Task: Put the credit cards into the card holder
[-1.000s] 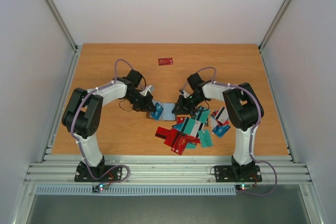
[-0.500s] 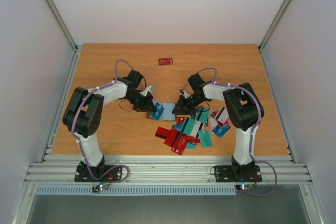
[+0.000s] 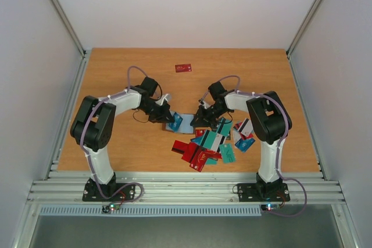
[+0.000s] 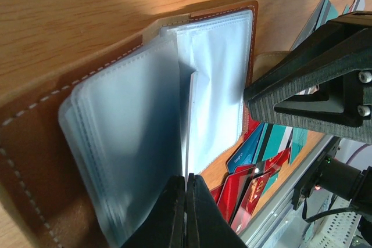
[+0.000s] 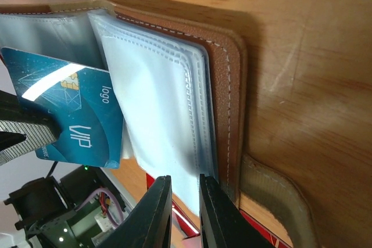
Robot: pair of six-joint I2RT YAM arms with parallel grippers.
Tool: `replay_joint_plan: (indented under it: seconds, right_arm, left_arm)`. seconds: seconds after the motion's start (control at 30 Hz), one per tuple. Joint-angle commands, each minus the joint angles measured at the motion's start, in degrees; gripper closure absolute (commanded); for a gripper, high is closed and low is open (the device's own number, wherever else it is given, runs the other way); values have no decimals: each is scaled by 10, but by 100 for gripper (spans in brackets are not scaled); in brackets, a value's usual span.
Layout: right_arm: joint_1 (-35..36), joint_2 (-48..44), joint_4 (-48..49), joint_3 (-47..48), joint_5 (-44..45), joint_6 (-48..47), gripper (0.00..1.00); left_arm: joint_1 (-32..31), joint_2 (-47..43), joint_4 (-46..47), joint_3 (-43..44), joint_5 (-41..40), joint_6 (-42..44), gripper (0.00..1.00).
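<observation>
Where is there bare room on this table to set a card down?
Bare wood: the far strip either side of the lone red card, and the near patch between the left arm and the card pile. Crowded: around the card holder.

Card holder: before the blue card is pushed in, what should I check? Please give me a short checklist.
1. Card holder lies open: ok.
2. Left gripper shut on blue card: ok.
3. Right gripper shut on sleeves, holding them aside: ok.
4. Card edge inside a pocket mouth: cannot tell.
5. The two grippers apart from each other: ok.
</observation>
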Motion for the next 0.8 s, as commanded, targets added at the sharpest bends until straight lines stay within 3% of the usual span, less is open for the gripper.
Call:
replay_joint_plan:
  seconds: [0.0,0.77]
  right_arm:
    - [2,28,0,-6,27,2,84]
    - [2,40,0,5,15,4,85]
  left_arm:
    - [2,16,26,5,7,-10,100]
    - [-3,38,120,-22,10,-59,100]
